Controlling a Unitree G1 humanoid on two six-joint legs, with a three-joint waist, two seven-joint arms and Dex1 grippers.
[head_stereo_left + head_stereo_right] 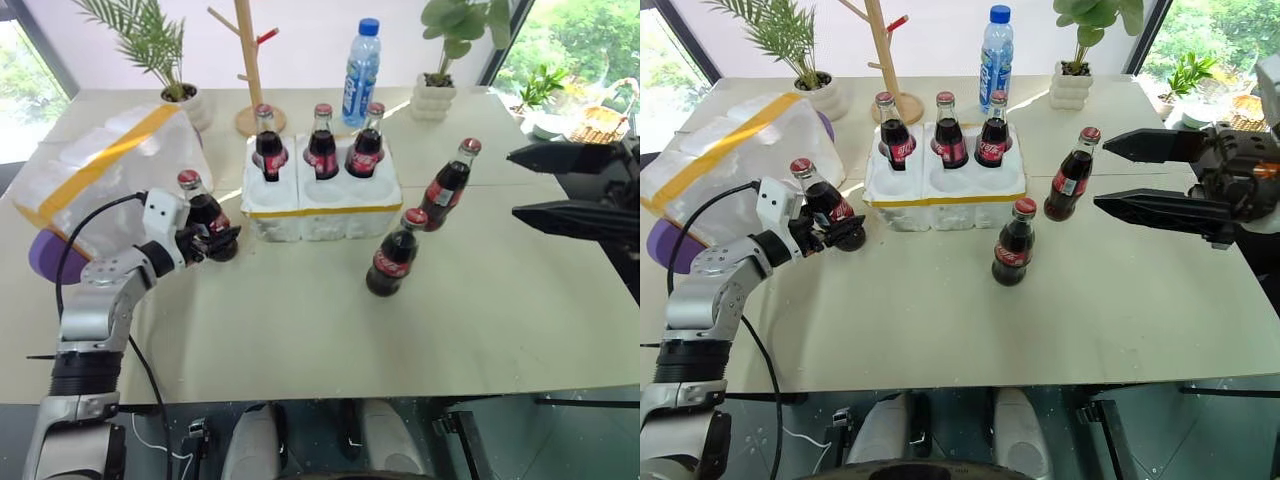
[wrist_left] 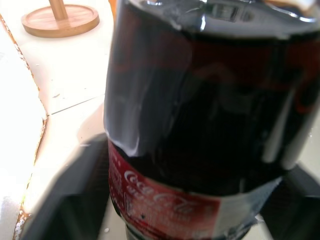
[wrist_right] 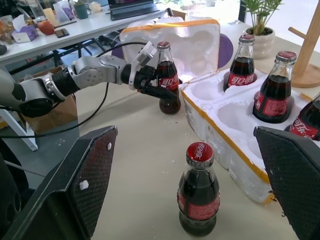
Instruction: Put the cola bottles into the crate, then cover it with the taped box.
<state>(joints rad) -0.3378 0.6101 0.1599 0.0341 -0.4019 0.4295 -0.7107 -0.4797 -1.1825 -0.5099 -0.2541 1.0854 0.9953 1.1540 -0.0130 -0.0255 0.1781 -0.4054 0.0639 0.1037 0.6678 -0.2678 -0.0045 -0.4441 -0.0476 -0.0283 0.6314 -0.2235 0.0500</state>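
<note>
The crate [image 1: 320, 212] is a low white foam block at the table's middle, with three cola bottles [image 1: 322, 148] standing in its back wells and its front wells empty. My left gripper [image 1: 215, 240] is shut on the lower body of a fourth cola bottle [image 1: 205, 215], which stands on the table just left of the crate. Two more cola bottles [image 1: 394, 255] [image 1: 446, 188] stand loose to the crate's right. My right gripper [image 1: 1100, 173] hangs open, pointing left, beside the farther one. The taped box [image 1: 100, 180] lies at the far left.
Behind the crate stand a blue-capped water bottle [image 1: 361, 72] and a wooden peg rack [image 1: 250, 60]. Potted plants [image 1: 165, 60] [image 1: 440, 60] sit at the back corners. A cable runs along my left arm, and the table's front edge is close.
</note>
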